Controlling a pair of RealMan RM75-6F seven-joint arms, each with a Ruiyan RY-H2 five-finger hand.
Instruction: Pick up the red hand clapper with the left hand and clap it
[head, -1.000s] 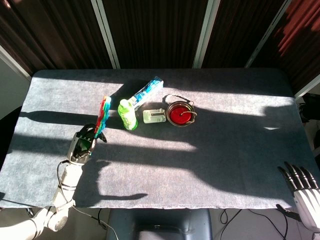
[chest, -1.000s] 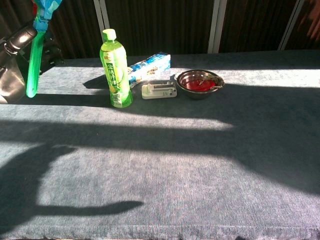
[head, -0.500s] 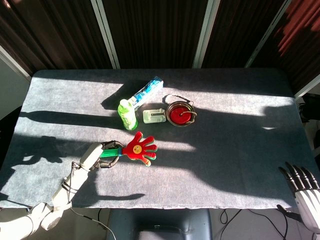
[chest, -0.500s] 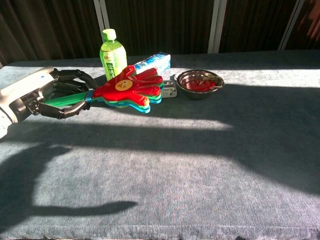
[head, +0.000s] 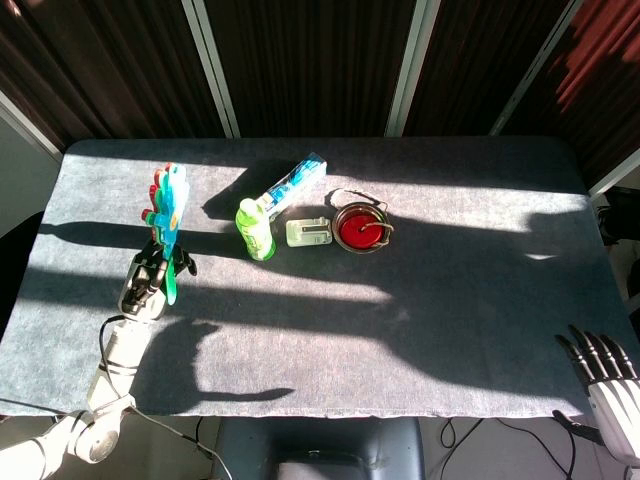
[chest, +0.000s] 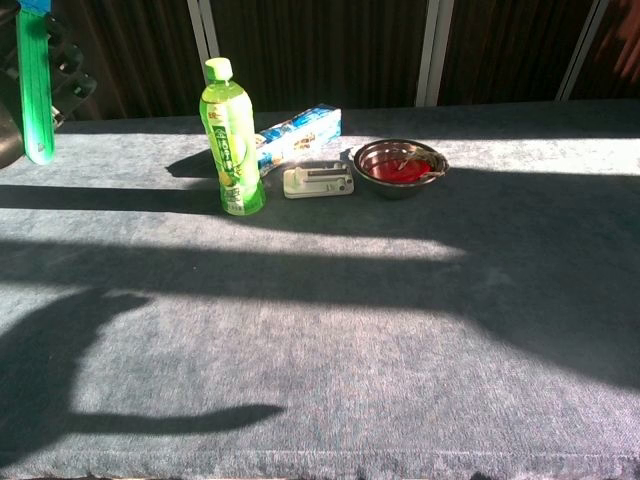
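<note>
Left arm: reaches up from the near left corner of the grey felt-covered table (head: 420, 330), forearm raised off the cloth.
Left hand (head: 150, 283): fingers wrapped around the green handle of the clapper, lifted above the table's left part; in the chest view only dark fingers (chest: 70, 70) show at the top left corner.
Red plastic hand clapper with green handle and blue layers (head: 166, 215): held upright in the left hand, palm-shaped end uppermost and seen at a slant, clear of the cloth; in the chest view its green handle (chest: 35, 90) hangs vertically at the far left.
Green plastic drink bottle with pale cap (chest: 231, 140): standing upright, right of the clapper.
Blue-and-white carton (chest: 297, 132): lying flat just behind the bottle, angled away.
Pale rectangular plastic device (chest: 318, 180): flat on the cloth between bottle and bowl.
Round metal bowl with red contents (chest: 399, 166): just right of the device, a wire handle across its rim.
Right hand (head: 605, 375): at the near right corner, fingers extended and apart, holding nothing.
</note>
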